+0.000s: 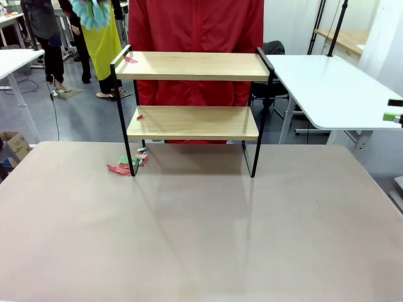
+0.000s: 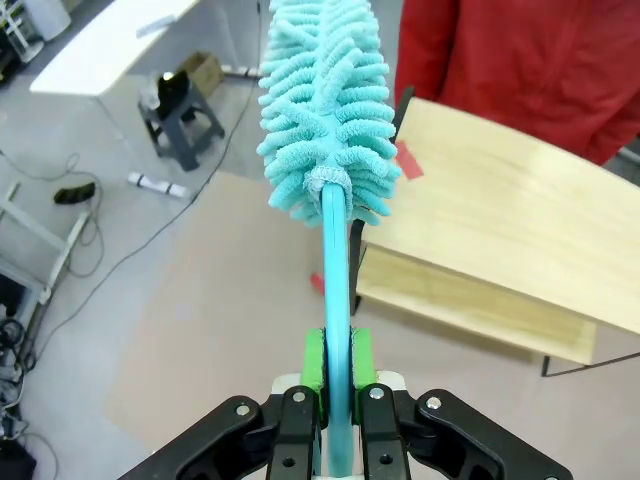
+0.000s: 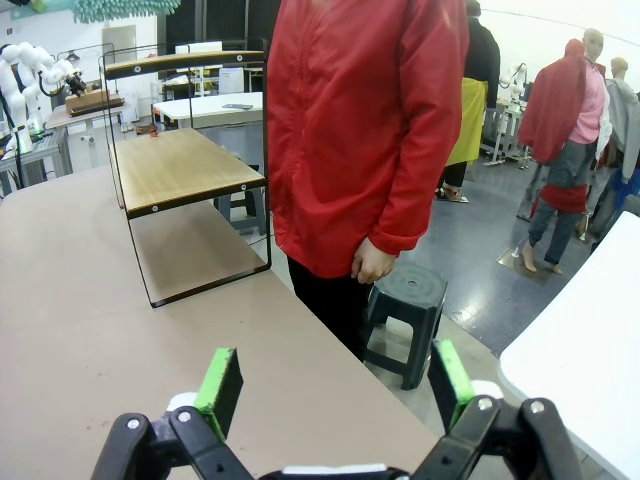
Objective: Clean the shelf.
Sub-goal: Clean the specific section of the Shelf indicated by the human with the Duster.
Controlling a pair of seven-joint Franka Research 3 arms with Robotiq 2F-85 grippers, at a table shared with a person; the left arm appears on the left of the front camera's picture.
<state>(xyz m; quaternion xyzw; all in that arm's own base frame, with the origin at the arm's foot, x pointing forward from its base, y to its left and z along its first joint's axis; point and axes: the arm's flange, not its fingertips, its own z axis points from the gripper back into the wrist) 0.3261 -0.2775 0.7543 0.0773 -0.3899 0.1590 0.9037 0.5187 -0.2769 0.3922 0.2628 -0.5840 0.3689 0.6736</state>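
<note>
The shelf (image 1: 192, 104) stands at the far middle of the table (image 1: 201, 239), its two wooden boards one above the other in the black frame. A person (image 1: 195, 25) in a red jacket stands just behind it, at the far side.

The left claw (image 2: 338, 365) is clamped on the handle of a teal duster (image 2: 325, 100), green pads pressed to either side of the stem. The fluffy head is held up in the air over the shelf's left end, apart from the top board.

A red scrap (image 1: 130, 60) lies on the top board near its left rail. A second one (image 1: 140, 116) lies at the left edge of the lower board. A small pile of red and green scraps (image 1: 129, 165) lies on the table against the shelf's near left leg.

The right claw (image 3: 335, 385) hangs off to the right of the table with its jaws wide apart and nothing between them. Past it, a dark stool (image 3: 405, 300) stands on the floor beside the person.
</note>
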